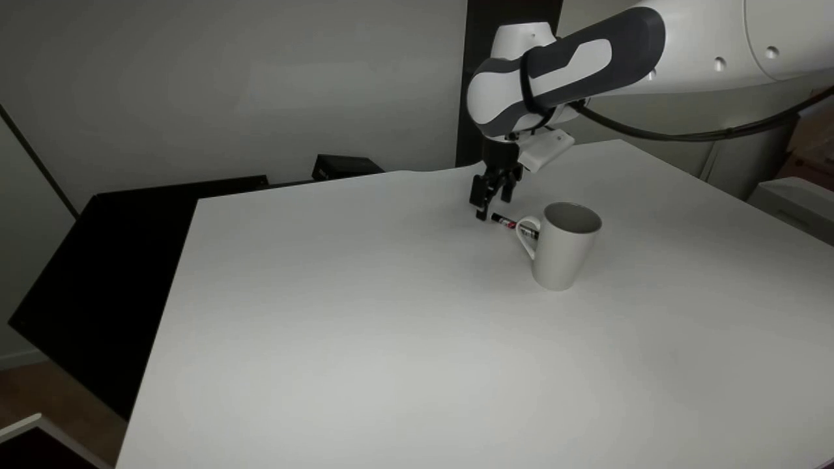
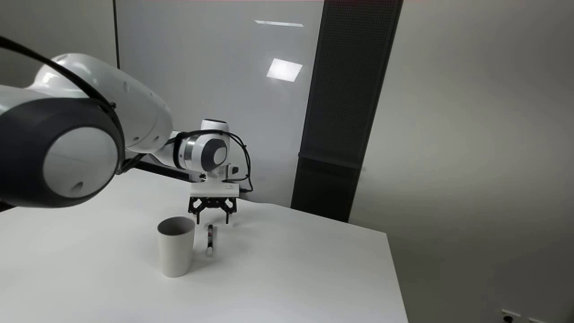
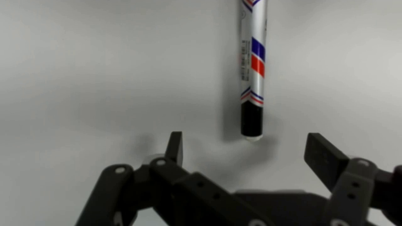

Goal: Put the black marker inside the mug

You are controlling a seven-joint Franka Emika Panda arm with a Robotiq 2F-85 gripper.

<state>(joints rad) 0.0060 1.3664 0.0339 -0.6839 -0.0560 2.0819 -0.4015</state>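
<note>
Marker (image 3: 253, 69) lies flat on the white table (image 1: 365, 312) at twelve o'clock from the gripper (image 3: 244, 146) in the wrist view, its long side running nearly straight from six to twelve and its black end just by the gap; the gripper is spread wide and has hold of nothing. To grab the marker's middle, it likely must slide toward twelve o'clock and down. In an exterior view, the mug (image 2: 176, 253) stands upright near the marker, at nine o'clock from it, and nothing shows inside, though its bottom is hidden.
</note>
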